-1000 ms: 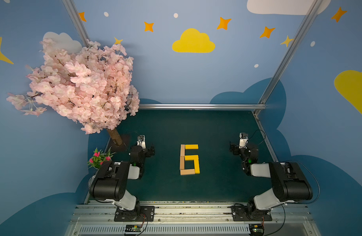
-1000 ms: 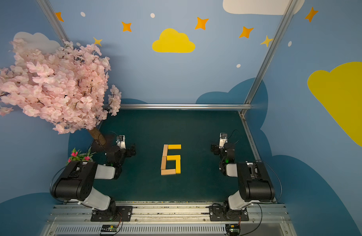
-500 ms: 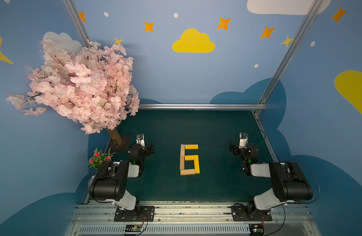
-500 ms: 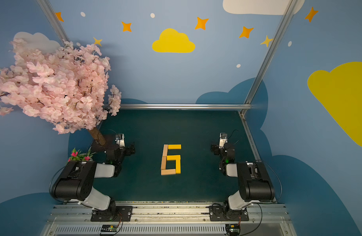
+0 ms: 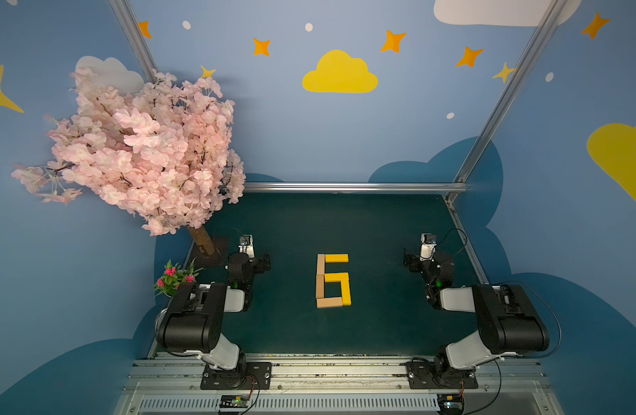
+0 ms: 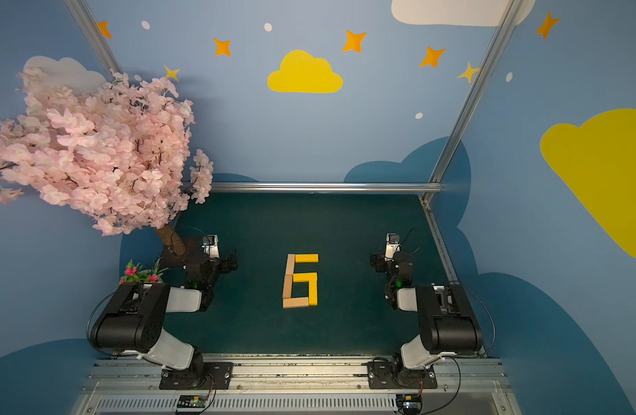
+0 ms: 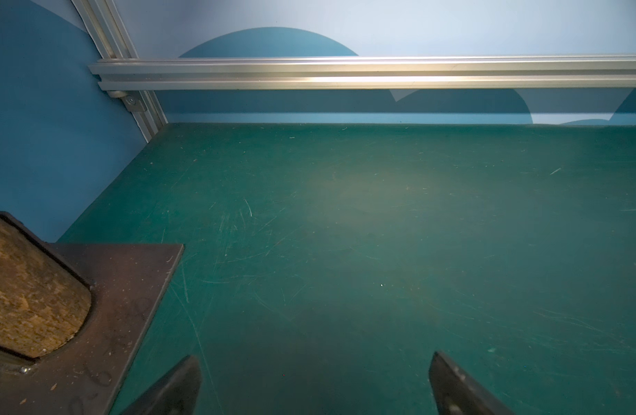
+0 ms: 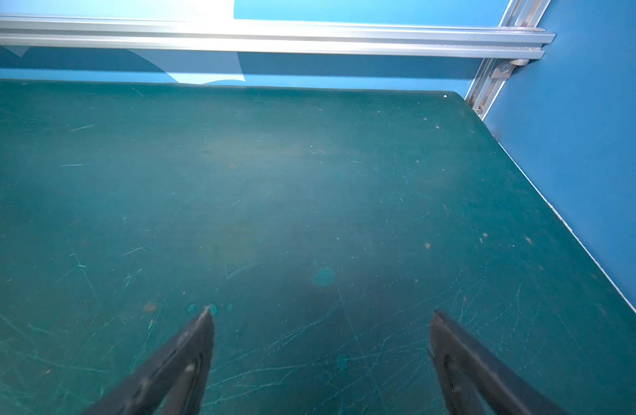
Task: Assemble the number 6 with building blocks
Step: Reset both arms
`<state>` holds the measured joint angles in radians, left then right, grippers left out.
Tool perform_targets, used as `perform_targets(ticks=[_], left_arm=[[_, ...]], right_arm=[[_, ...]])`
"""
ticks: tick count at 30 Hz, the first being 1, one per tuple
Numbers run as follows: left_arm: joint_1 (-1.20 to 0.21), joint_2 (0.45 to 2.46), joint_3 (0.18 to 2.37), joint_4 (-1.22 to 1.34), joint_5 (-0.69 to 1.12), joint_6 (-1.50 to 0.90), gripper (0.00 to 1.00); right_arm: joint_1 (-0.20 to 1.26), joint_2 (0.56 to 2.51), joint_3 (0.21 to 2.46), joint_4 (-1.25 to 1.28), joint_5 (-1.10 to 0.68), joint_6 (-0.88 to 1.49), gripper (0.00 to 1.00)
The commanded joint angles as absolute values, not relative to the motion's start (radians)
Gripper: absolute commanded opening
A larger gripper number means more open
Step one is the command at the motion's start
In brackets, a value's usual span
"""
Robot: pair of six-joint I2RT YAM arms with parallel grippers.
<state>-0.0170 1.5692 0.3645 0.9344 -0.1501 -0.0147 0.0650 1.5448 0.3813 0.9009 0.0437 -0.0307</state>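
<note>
The number 6 (image 5: pixel 320 286) (image 6: pixel 287 285) lies flat in the middle of the green mat in both top views. It is made of building blocks. Three tan bars form its left side and its foot (image 5: pixel 329 302). Three yellow bars form the top (image 5: pixel 336 258), the middle bar (image 5: pixel 336 277) and the lower right side (image 5: pixel 346 293). My left gripper (image 5: pixel 250 258) (image 7: pixel 314 355) hangs open over bare mat well to the left of it. On the other side my right gripper (image 5: pixel 428 259) (image 8: pixel 321 312) stands open too, with nothing between its fingers. Neither wrist view shows a block.
A pink blossom tree (image 5: pixel 144 151) stands at the back left, and its dark base plate (image 7: pixel 129 287) lies close beside my left gripper. A small pot of red flowers (image 5: pixel 174 278) sits by the left arm. An aluminium rail (image 5: pixel 352 187) and blue walls bound the mat.
My left gripper has shifted a little toward the back of the mat. The right arm and the blocks have not moved.
</note>
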Motion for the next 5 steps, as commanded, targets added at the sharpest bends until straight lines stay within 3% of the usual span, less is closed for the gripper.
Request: perform_targets(ticks=[1, 5], left_arm=[[-0.004, 1.578, 0.374, 0.934, -0.128, -0.021, 1.0], [0.002, 1.574, 0.369, 0.933, -0.112, -0.025, 1.0]], right_arm=[[0.065, 1.556, 0.37, 0.936, 0.046, -0.026, 0.95], [0.065, 1.555, 0.371, 0.936, 0.047, -0.026, 0.95]])
